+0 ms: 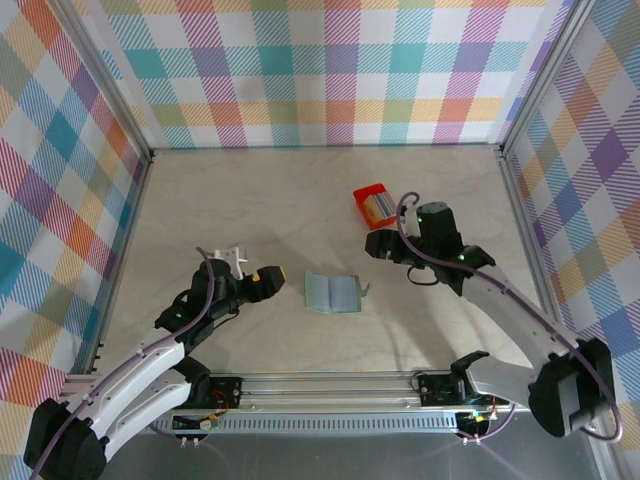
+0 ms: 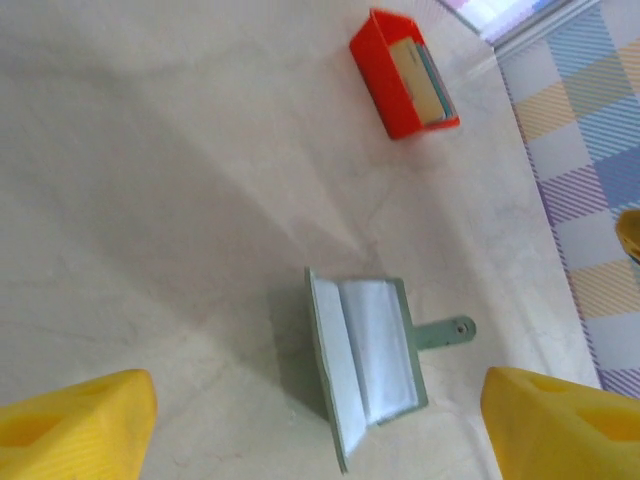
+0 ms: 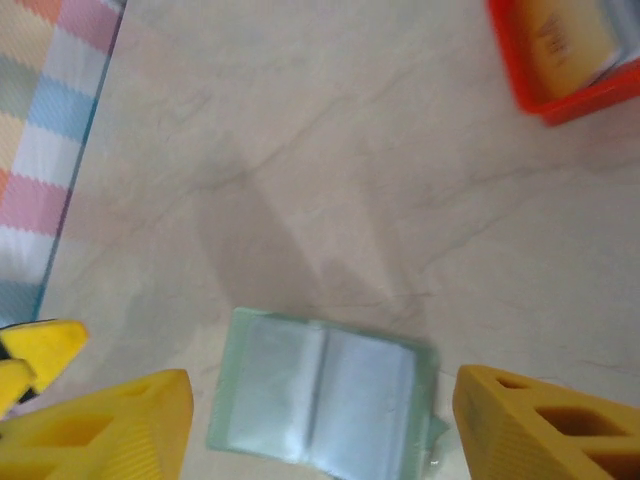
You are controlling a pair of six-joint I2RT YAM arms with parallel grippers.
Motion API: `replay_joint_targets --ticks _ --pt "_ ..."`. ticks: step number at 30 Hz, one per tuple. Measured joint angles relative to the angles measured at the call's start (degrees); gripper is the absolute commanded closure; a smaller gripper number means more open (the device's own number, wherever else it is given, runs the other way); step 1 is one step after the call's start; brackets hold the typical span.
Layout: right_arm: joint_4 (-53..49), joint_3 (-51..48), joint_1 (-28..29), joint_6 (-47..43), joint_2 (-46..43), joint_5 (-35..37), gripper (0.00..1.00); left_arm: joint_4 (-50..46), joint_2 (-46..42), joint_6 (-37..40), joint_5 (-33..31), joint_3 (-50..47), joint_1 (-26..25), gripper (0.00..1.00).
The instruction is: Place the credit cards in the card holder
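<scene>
The grey-green card holder (image 1: 332, 293) lies open on the table, clear sleeves up, its tab (image 2: 446, 332) sticking out to one side. The credit cards (image 1: 378, 205) stand packed in a small red box (image 1: 362, 195) behind it; a gold-yellow card (image 3: 556, 36) and a teal edge show. My left gripper (image 1: 258, 272) hangs open just left of the holder (image 2: 365, 355), apart from it. My right gripper (image 1: 381, 246) is open between the box and the holder (image 3: 325, 395), above the table. Nothing is held by the yellow fingers (image 2: 75, 425) (image 3: 550, 430).
Checked walls with metal rails (image 1: 512, 190) close in the pale table (image 1: 250, 200) on three sides. The red box (image 2: 400, 75) stands near the back wall. In the right wrist view the left gripper's yellow fingertip (image 3: 35, 350) shows at the left edge.
</scene>
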Motion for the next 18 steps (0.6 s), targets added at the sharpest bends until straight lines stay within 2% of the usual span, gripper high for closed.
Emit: replay_joint_targets --ticks 5,8,11,18 --pt "-0.09 -0.48 -0.31 -3.98 -3.98 6.69 0.30 -0.11 3.21 2.01 2.78 3.32 5.18 0.07" --pt "-2.73 1.73 -0.28 -7.87 -2.19 10.14 0.26 -0.13 6.32 3.21 4.39 5.84 7.32 0.00" --pt "-7.08 6.95 -0.81 -11.21 2.21 13.35 0.25 -1.44 10.01 4.66 5.09 9.62 8.68 0.00" --pt "-14.86 20.33 -5.20 -16.63 15.65 8.28 0.32 -3.10 18.40 4.85 6.40 17.00 10.40 0.00"
